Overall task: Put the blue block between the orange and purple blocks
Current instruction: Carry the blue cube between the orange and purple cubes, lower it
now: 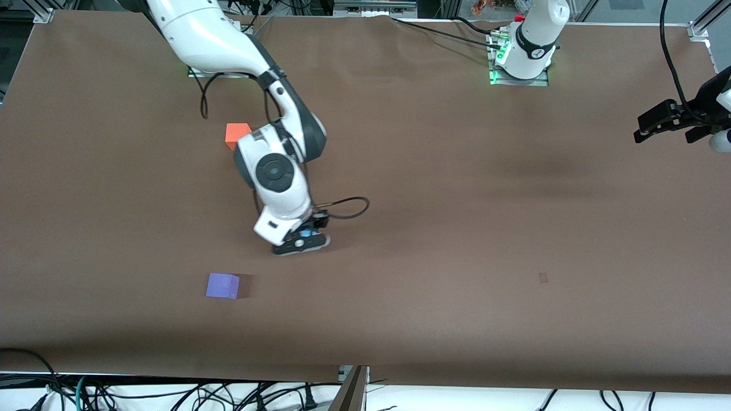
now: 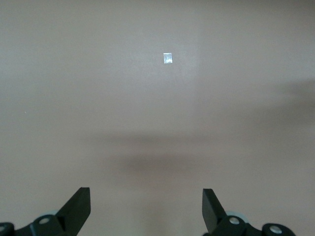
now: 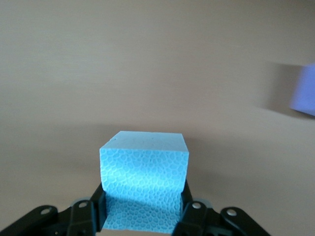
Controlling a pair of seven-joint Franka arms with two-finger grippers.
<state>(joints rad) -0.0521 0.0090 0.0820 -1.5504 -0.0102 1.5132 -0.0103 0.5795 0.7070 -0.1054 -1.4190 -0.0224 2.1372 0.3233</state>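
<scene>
From the front, the right pincer (image 1: 301, 242) is sitting low over the brown surface (image 1: 457, 228), to the right of the gap between the orange block (image 1: 236, 135) and the purple block (image 1: 223, 285), which is lying nearer the camera, while the left pincer (image 1: 662, 123) is waiting at the left arm's end of the surface. The left wrist view is showing that pincer's fingers (image 2: 78, 209) standing wide apart over bare surface (just a small pale mark (image 2: 168, 58) on it). The right wrist view is showing the right pincer clamped on the blue block (image 3: 144, 177), the purple block showing at the frame's edge.
</scene>
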